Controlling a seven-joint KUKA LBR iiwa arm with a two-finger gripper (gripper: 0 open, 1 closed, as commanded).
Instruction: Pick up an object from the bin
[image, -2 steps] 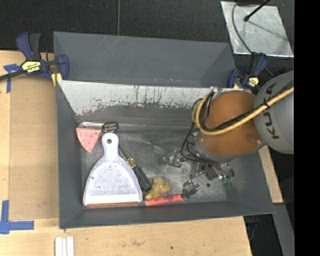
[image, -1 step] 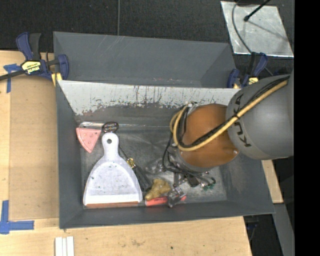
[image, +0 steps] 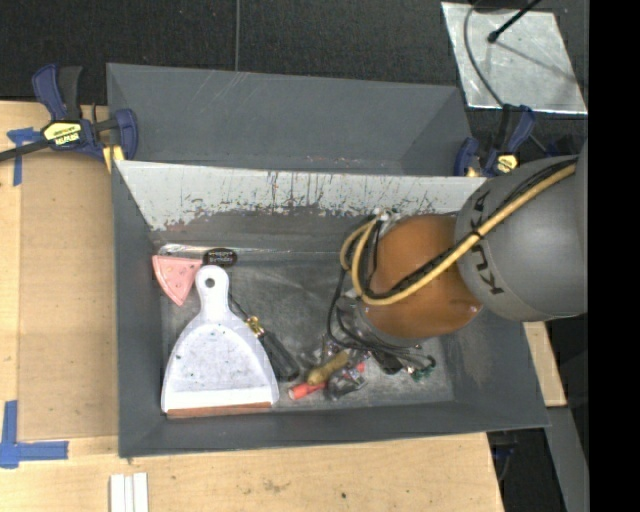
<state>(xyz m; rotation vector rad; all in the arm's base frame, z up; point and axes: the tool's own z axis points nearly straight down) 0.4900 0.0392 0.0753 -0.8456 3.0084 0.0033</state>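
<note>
At the bin's front floor, right of centre: the gripper hangs low over a heap of small bits.
The heap of small dark loose pieces (image: 338, 380) includes a short brass-coloured rod (image: 328, 371) and a small red piece (image: 299, 392) on its left side, close to the front wall of the grey metal bin (image: 300, 432). The arm comes in from the right, its rounded orange wrist cover (image: 415, 280) looped with yellow cable. The gripper (image: 350, 358) is just above the heap; I cannot tell whether the claw is spread or pinching. A white plastic dustpan (image: 218, 360) lies apart, to the left.

Bin (image: 135, 300): you see grey, with dark streaks on its pale back wall.
Dustpan (image: 220, 360): white, dark-speckled, red-brown front lip.
Wedge (image: 175, 277): pink.
Wrist cover (image: 420, 305): orange.
Cable (image: 520, 197): yellow.
</note>
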